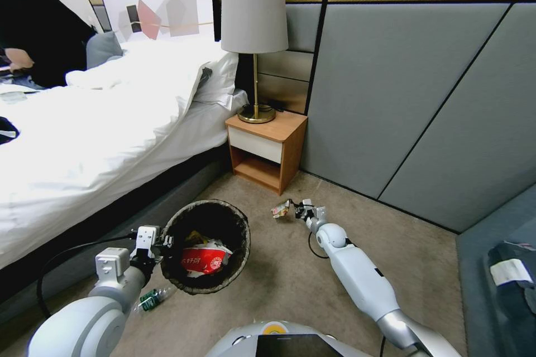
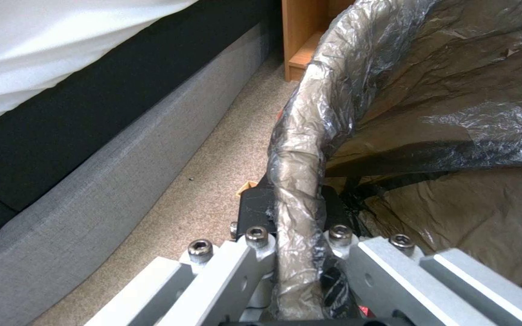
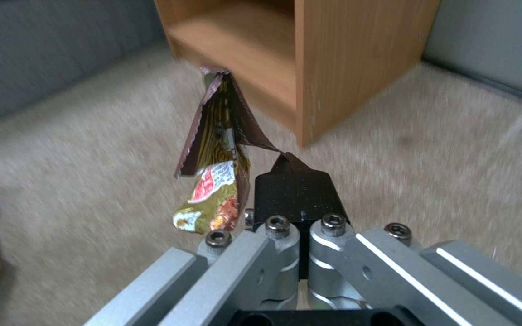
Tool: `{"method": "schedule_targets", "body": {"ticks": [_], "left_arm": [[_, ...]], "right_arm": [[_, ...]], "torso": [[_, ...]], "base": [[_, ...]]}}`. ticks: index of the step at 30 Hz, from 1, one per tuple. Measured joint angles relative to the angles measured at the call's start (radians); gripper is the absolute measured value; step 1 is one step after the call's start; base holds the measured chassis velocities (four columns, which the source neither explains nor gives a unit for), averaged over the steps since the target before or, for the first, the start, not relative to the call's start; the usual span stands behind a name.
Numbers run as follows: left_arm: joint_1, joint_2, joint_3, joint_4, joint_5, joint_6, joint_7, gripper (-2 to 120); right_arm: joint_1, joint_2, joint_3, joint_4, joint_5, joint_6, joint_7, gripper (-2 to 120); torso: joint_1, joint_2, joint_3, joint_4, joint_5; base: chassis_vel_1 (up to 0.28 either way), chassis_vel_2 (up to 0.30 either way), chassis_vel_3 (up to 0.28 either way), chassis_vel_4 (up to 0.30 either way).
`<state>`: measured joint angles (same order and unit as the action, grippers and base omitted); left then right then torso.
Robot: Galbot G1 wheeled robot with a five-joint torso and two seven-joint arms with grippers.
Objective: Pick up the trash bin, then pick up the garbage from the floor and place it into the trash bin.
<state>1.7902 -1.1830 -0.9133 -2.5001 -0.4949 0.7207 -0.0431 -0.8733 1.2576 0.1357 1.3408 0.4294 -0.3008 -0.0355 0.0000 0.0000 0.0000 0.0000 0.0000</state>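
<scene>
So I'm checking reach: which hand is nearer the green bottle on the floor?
Left. The left hand grips the trash bin rim, just above the green bottle. The right hand holds a wrapper near the nightstand.

lamp (image 1: 254, 22) on wooden nightstand (image 1: 268, 148) beside bed (image 1: 95, 134)

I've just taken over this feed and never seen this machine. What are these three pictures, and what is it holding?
It is a two-armed wheeled robot in a bedroom. The wide picture comes from its head; the other two come from cameras on its wrists. The left pincer is clamped on the rim of the trash bin, which already holds a red-and-white packet. The right pincer pinches a wrapper near the wooden nightstand. A green bottle lies on the floor beside the bin.
</scene>
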Motion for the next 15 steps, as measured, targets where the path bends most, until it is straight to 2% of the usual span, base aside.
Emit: {"method": "schedule_targets", "body": {"ticks": [7,15], "left_arm": [[-0.004,0.003,0.0,0.0,-0.005,0.001,0.001,1],[-0.006,0.003,-0.001,0.0,-0.009,0.002,0.001,1]], "right_arm": [[-0.023,-0.034,0.007,0.121,0.019,-0.017,0.016,0],[-0.033,-0.103,0.008,0.314,0.067,-0.059,0.046,0]], "torso": [[0.0,0.0,0.0,-0.0001,0.0],[0.0,0.0,0.0,0.0,0.0]], "base": [[0.0,0.0,0.0,0.0],[0.0,0.0,0.0,0.0]]}}
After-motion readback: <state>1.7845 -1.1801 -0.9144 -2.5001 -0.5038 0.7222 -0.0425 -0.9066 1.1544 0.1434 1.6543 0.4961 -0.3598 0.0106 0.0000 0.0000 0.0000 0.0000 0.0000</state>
